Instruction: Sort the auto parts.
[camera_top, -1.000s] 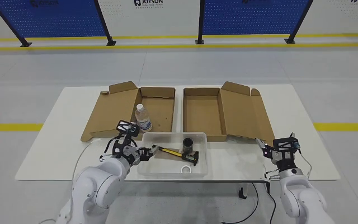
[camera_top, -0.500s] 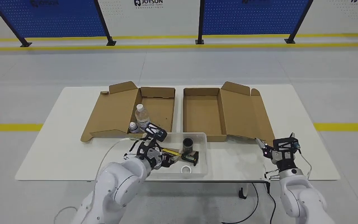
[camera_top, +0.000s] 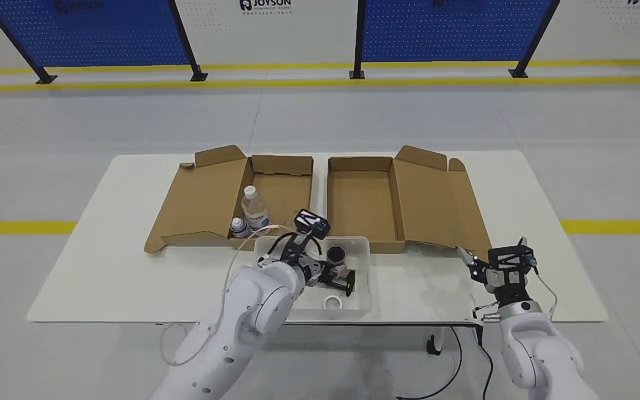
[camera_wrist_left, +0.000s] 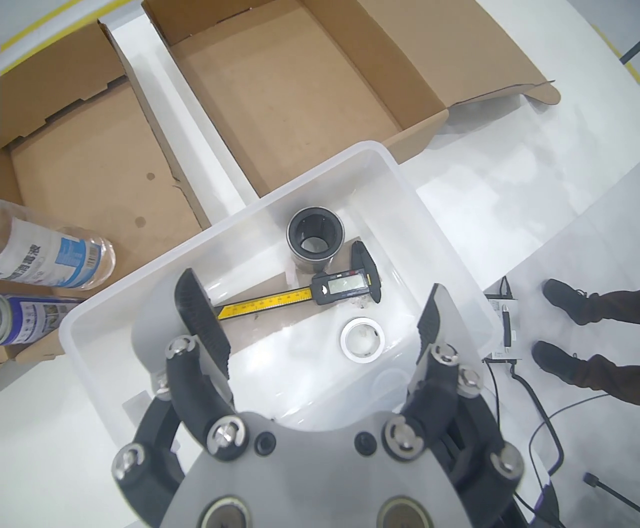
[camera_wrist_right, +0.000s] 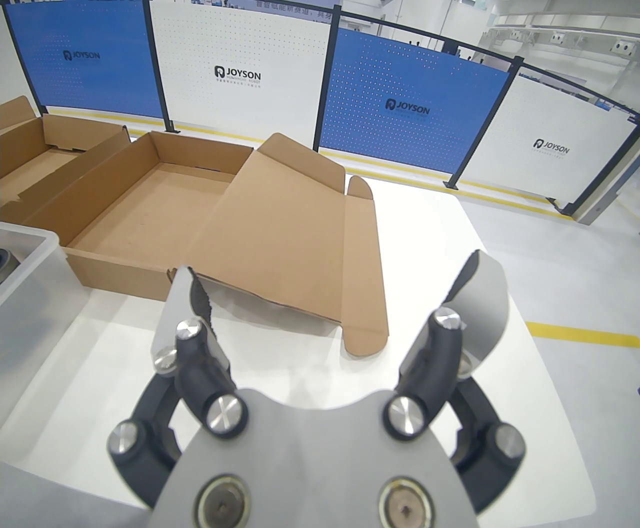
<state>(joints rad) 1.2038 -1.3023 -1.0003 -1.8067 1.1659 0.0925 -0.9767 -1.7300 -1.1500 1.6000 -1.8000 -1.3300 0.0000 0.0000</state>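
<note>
A clear plastic bin (camera_top: 362, 292) (camera_wrist_left: 430, 220) stands at the table's front middle. Inside it lie a black cylindrical sleeve (camera_top: 337, 259) (camera_wrist_left: 315, 237), a yellow-and-black digital caliper (camera_top: 341, 283) (camera_wrist_left: 320, 290) and a small white ring (camera_top: 331, 301) (camera_wrist_left: 363, 340). My left gripper (camera_top: 320, 254) (camera_wrist_left: 311, 292) hovers open above the bin, its fingers straddling the caliper from above without touching it. Over the table's front right, beside the right box's flap, my right gripper (camera_top: 474, 267) (camera_wrist_right: 330, 265) is open and holds nothing.
Two open cardboard boxes sit behind the bin, the left box (camera_top: 285, 195) and the right box (camera_top: 362, 205) (camera_wrist_right: 150, 200). Two plastic bottles (camera_top: 256, 210) (camera_top: 238, 228) stand by the left box's front edge, close to my left arm. A person's shoes show on the floor.
My left arm has swung right, from the bin's left edge to above its middle, uncovering the second bottle. The right arm has not moved.
</note>
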